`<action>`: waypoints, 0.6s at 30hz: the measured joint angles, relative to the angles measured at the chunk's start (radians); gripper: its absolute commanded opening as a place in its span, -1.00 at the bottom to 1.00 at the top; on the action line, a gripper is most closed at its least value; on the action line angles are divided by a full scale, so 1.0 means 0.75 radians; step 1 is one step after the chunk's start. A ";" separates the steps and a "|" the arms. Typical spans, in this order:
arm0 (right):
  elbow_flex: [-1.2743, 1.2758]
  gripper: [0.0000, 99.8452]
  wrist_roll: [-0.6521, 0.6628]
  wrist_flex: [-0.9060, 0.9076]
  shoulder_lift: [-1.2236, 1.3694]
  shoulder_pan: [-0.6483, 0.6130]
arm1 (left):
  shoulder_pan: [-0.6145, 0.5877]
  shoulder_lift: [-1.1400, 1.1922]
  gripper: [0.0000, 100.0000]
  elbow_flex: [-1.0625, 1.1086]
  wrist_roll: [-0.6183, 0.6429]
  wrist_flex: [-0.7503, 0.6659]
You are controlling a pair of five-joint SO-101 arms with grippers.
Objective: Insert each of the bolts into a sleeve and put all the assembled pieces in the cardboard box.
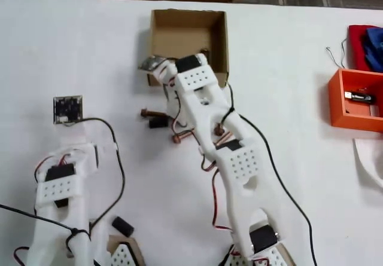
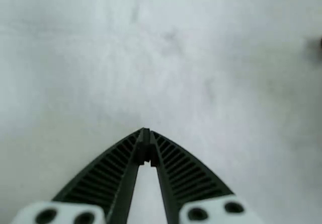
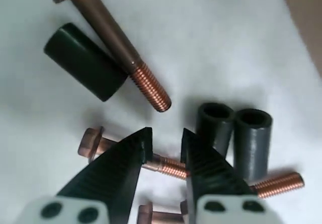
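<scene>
At the left, the left gripper [image 2: 145, 147] has its jaws pressed together on nothing, over the bare white table [image 2: 151, 43]. A stray sleeve [image 1: 122, 225] lies near that arm's base, well apart from the other parts. Toward the middle, the right gripper [image 3: 165, 146] hangs low over the loose pile. Its jaws are narrowly parted, one to each side of a short bolt [image 3: 96, 143] lying on the table, and not closed on it. Just beyond are a long bolt [image 3: 105, 30] touching a dark sleeve [image 3: 83, 60], and a pair of sleeves [image 3: 254, 141] side by side. A threaded bolt end [image 3: 279, 181] pokes out from under that pair, and whether it sits inside one cannot be told. Farther along, the cardboard box [image 1: 158, 39] shows a part on its visible floor. By this, the task looks under way: a piece already boxed, and several bolts still on the table. An orange tray [image 1: 335, 107] sits at the far right.
</scene>
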 measured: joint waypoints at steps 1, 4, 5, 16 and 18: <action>0.000 -0.81 0.006 -0.002 0.002 0.000 | 0.002 0.000 -0.94 0.000 0.000 0.000; 0.000 -0.81 0.006 -0.004 0.002 -0.002 | 0.000 0.000 -0.94 0.000 0.000 0.000; 0.000 -0.81 0.008 -0.004 0.002 -0.004 | 0.000 0.000 -0.94 0.000 0.000 0.000; -0.061 -0.67 0.010 0.059 0.000 -0.014 | 0.002 0.000 -0.94 0.000 0.000 0.000; -0.061 -0.67 0.010 0.055 0.000 -0.033 | 0.000 0.000 -0.94 0.000 0.000 0.000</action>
